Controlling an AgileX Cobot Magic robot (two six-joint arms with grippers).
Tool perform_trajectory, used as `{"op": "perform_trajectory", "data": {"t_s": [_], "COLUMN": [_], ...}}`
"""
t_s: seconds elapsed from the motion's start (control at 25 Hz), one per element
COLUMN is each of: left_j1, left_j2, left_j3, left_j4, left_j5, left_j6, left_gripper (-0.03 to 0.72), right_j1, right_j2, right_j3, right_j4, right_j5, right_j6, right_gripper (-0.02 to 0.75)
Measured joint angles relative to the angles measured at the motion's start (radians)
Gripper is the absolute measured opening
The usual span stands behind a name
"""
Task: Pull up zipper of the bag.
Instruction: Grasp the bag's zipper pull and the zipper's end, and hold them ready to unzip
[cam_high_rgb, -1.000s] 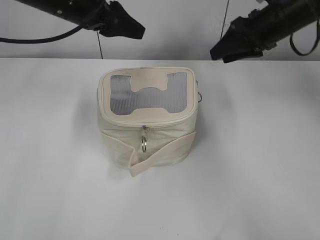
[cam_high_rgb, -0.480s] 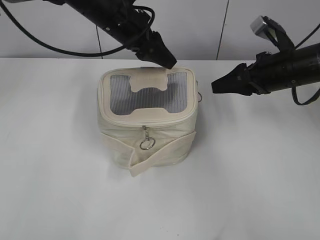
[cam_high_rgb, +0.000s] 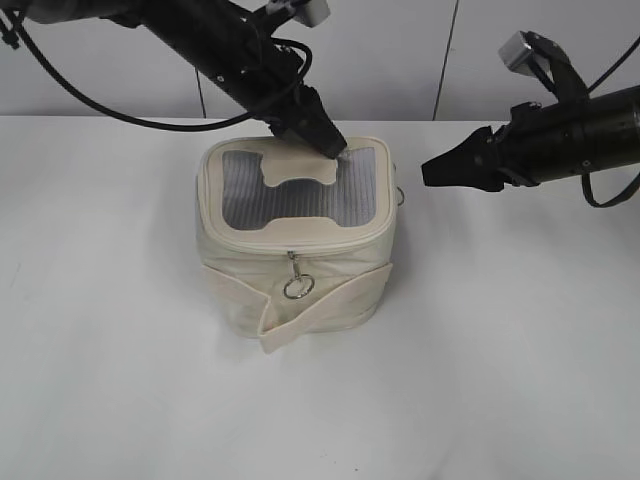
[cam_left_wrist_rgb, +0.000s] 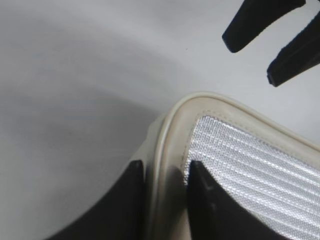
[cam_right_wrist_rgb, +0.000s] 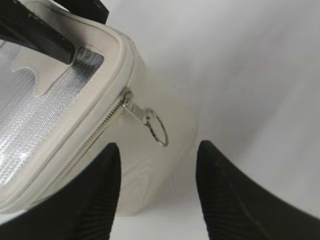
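The cream bag (cam_high_rgb: 232, 285) stands upright mid-table, with its grey mesh top (cam_high_rgb: 300, 200) and bone-shaped patch facing up. Its zipper (cam_right_wrist_rgb: 97, 131) runs under the top rim. One silver ring pull (cam_high_rgb: 296, 288) hangs at the front, and another ring pull (cam_right_wrist_rgb: 159, 129) hangs on the right side. My left gripper (cam_high_rgb: 328, 145) is down on the far right of the top; in the left wrist view its jaws (cam_left_wrist_rgb: 166, 172) pinch the bag's rim (cam_left_wrist_rgb: 172, 125). My right gripper (cam_high_rgb: 428, 170) is open just right of the bag, its fingertips (cam_right_wrist_rgb: 157, 147) short of the side ring.
The white table (cam_high_rgb: 520, 350) extends around the bag on all sides. A pale wall with vertical seams stands behind. The wide cream strap (cam_high_rgb: 330, 305) wraps the bag's lower front, with a loose end sticking out. Black cables trail from both arms.
Both arms came down from high at the back. The left gripper dropped onto the bag's far rim and closed on it. The right gripper settled beside the bag. The front ring swung slightly.
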Motion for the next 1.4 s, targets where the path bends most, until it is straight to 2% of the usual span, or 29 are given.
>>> {"op": "perform_trajectory", "data": {"t_s": [0.08,0.16,0.36,0.68,1.28,1.36,1.4], "left_j1": [0.000,0.000,0.000,0.000,0.000,0.000,0.000], "left_j2": [0.001,0.001,0.001,0.001,0.001,0.001,0.001], "left_j3": [-0.001,-0.001,-0.001,-0.001,-0.001,-0.001,-0.001], "left_j4": [0.007,0.010,0.013,0.014,0.017,0.018,0.018], "left_j5": [0.000,0.000,0.000,0.000,-0.001,-0.001,-0.001], "left_j6": [-0.001,-0.004,-0.008,-0.008,-0.008,-0.008,-0.008], "left_gripper": [0.122,0.047,0.043,0.042,0.040,0.039,0.039], "right_j1": [0.001,0.006,0.040,0.131,0.167,0.172,0.174], "right_j2": [0.000,0.000,0.021,0.059,0.144,0.151,0.151], "right_j3": [0.000,0.000,0.001,-0.004,-0.103,-0.120,-0.124], "right_j4": [-0.014,-0.031,-0.048,-0.039,-0.005,-0.003,-0.001], "right_j5": [0.002,0.003,-0.011,-0.164,-0.186,-0.192,-0.196], "right_j6": [-0.027,-0.052,-0.153,-0.216,-0.238,-0.238,-0.238], "right_gripper": [0.395,0.394,0.393,0.393,0.389,0.349,0.283]}}
